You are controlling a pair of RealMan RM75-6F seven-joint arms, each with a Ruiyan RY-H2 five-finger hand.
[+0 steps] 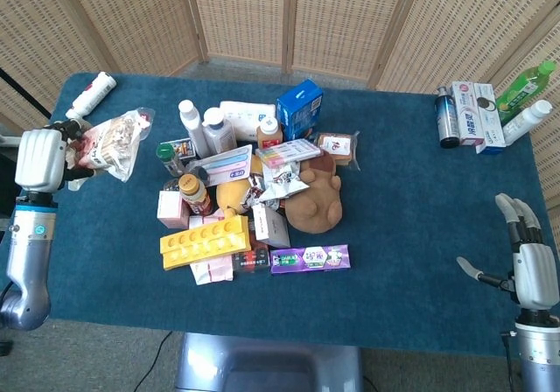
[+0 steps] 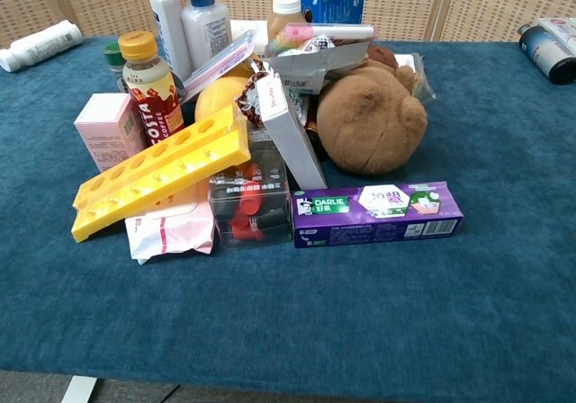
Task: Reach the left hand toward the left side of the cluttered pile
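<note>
My left hand (image 1: 41, 157) sits at the table's 9 o'clock edge, gripping a crinkled clear plastic snack bag with red print (image 1: 110, 142). The bag is lifted, hanging off the hand toward 3 o'clock, clear of the cluttered pile (image 1: 249, 191). Only the head view shows this hand.

The pile sits mid-table on the dark blue cloth table (image 1: 402, 234). Its left side, 9 o'clock: small pink carton (image 2: 110, 129) upright, brown coffee bottle with orange cap (image 2: 149, 82) just behind it, small green-capped bottle (image 1: 166, 156) at 10 o'clock. Long yellow plastic tray with round holes (image 2: 160, 170) lies tilted across the front left, resting over a pink-white sachet (image 2: 171, 230) and touching a clear box with red contents (image 2: 247, 207). Purple toothpaste box (image 2: 376, 212) lies flat at 6 o'clock. Brown plush bear (image 2: 371, 120) sits on the right side. At the back, 12 o'clock: two white pump bottles (image 1: 203, 128) and a blue carton (image 1: 299, 108).

White bottle with white cap (image 1: 90, 96) lies alone at the far-left corner, well apart from the pile.

My right hand (image 1: 532, 271) is at the 4 o'clock edge, fingers spread, holding nothing. Far right corner: group of bottles and a box (image 1: 490, 110).
</note>
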